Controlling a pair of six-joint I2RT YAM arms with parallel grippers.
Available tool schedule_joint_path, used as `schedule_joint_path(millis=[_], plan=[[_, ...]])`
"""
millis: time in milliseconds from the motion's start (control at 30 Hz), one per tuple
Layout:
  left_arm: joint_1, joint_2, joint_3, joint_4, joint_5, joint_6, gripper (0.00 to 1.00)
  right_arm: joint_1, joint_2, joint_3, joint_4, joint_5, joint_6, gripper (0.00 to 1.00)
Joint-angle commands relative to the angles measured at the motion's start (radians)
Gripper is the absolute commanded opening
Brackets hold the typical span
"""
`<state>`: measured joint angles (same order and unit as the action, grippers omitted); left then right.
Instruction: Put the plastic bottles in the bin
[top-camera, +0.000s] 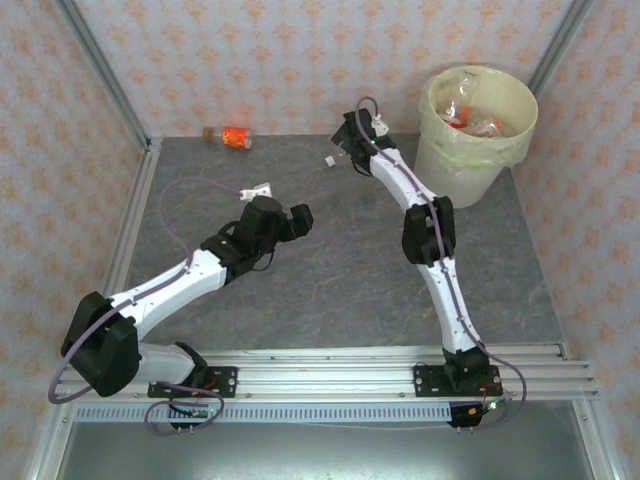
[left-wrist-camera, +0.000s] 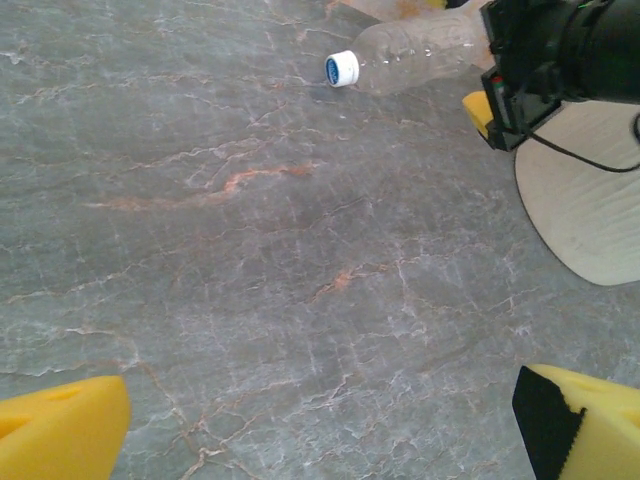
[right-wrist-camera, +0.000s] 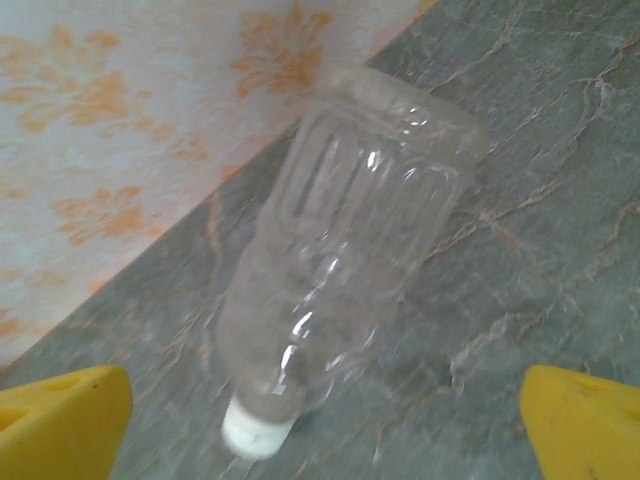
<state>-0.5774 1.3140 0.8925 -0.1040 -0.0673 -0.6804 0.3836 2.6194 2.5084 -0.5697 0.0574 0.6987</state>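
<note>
1. Top: bin (top-camera: 478, 125) in the far right corner; orange-labelled bottle (top-camera: 236, 137) against the back wall (top-camera: 300, 60); table (top-camera: 340, 290) middle open.
2. Left wrist: left gripper (left-wrist-camera: 320, 425) spread wide over bare table; clear bottle (left-wrist-camera: 420, 45) well ahead.
3. Right wrist: right gripper (right-wrist-camera: 322, 425) spread wide; clear bottle just ahead, in line with the gap, beside the wall.

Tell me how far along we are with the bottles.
Done: several bottles already lie in the bin. In hand: the right gripper is open, pointed at a clear bottle by the far wall, not yet gripping it; the left gripper is open and empty. Left: that clear bottle and an orange-labelled bottle at the far wall.
</note>
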Motion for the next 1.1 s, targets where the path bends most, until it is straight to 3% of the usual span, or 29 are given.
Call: schedule_joint_path(millis=[0,200,467,667,967,1067], plan=[[0.014,-0.040,-0.016,-0.025,-0.049,0.016,1.00,0.006,0.073,0.111,-0.076,0.119,-0.015,0.98],[0.029,-0.045,-0.029,-0.040,-0.056,0.031,1.00,0.006,0.134,0.138,0.020,0.121,-0.086,0.96],[0.049,-0.025,-0.038,-0.041,-0.051,0.039,1.00,-0.002,0.228,0.240,-0.002,0.083,-0.162,0.95],[0.054,0.009,-0.022,-0.043,-0.041,0.045,1.00,-0.013,0.231,0.258,-0.021,0.098,-0.148,0.85],[0.054,0.024,-0.019,-0.042,-0.036,0.045,1.00,-0.012,0.110,0.145,-0.028,0.155,-0.119,0.79],[0.056,0.020,-0.027,-0.042,-0.043,0.043,1.00,-0.006,-0.003,-0.037,0.014,0.158,-0.097,0.81]])
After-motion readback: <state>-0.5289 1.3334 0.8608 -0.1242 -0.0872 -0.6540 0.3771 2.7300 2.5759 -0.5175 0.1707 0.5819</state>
